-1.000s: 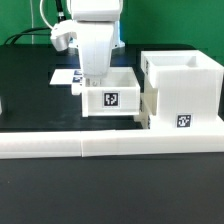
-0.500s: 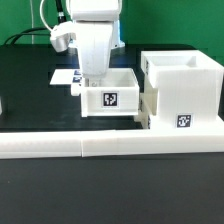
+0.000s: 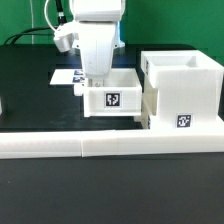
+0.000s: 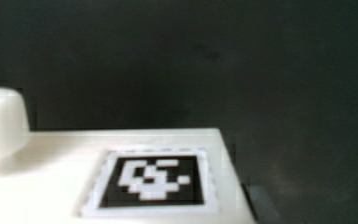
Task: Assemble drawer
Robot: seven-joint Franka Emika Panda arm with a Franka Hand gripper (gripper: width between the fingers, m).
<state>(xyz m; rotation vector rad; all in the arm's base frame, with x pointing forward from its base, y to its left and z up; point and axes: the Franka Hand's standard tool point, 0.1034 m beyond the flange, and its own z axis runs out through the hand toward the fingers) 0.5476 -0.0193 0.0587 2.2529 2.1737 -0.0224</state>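
The white arm [image 3: 98,10] hung straight down from above, with its wrist [image 3: 97,45] held upright and square, showing no tilt to either side. Directly beneath the wrist, the gripper [image 3: 88,84] pointed downward. Its fingertips were hidden in the exterior view, so the spread of the jaws could not be told.

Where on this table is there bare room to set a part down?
Bare black table on the exterior view's left, between marker board, tray and front border bar. Crowded on that view's right: tray close beside the casing, arm above.
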